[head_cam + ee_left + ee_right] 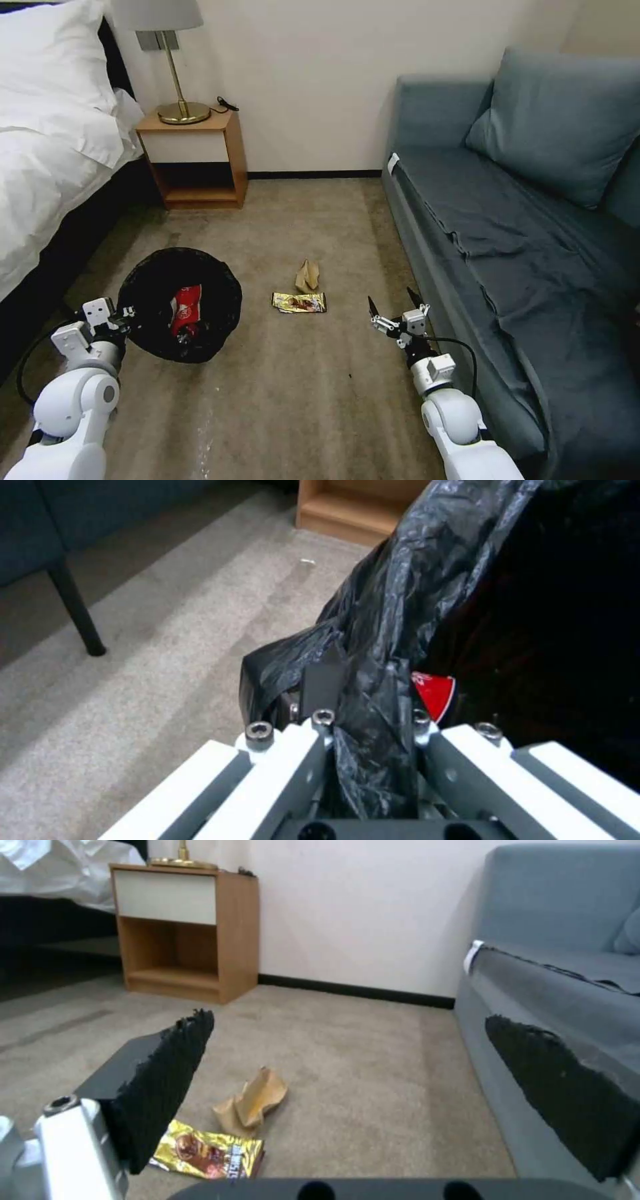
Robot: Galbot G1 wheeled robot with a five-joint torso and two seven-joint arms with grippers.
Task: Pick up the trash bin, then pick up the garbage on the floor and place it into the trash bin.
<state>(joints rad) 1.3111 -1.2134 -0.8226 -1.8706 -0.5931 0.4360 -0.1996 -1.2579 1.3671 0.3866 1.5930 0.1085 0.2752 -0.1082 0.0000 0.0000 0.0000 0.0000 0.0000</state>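
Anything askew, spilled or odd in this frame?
Two pieces of litter still lie on the beige carpet: a shiny gold wrapper and, just beyond it, a crumpled tan paper wad. The left gripper pinches the black-lined round trash bin's bag at the rim. The right gripper hangs open near the grey sofa.

The trash bin (181, 303) sits at nine o'clock of the gold wrapper (299, 303); the paper wad (307, 275) lies just beyond, twelve o'clock; sofa (533, 220) at three.
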